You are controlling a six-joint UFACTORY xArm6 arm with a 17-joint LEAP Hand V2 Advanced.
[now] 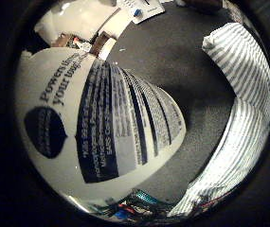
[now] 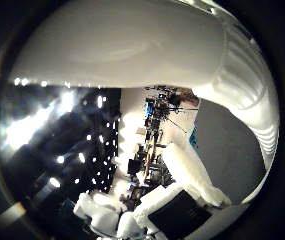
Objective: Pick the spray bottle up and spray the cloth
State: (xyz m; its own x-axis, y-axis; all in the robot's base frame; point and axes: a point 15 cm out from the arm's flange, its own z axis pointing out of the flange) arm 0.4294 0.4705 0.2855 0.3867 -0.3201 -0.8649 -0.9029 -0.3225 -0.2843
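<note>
Spray bottle (image 1: 101, 127) fills the palm view, lengthwise above the dark table (image 1: 182, 61); striped cloth (image 1: 243, 94) beside.

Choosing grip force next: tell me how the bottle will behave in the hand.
The bottle looks like smooth, glossy plastic with a rounded body, so it may slip or twist under a loose hold. It is probably fairly rigid, though thin walls could flex. Its weight depends on fill, which cannot be seen. The hand's grip is not clear.

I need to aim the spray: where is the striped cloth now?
In the little finger side palm view, the striped cloth lies on the dark table, beside the spray bottle that fills the view.
</note>
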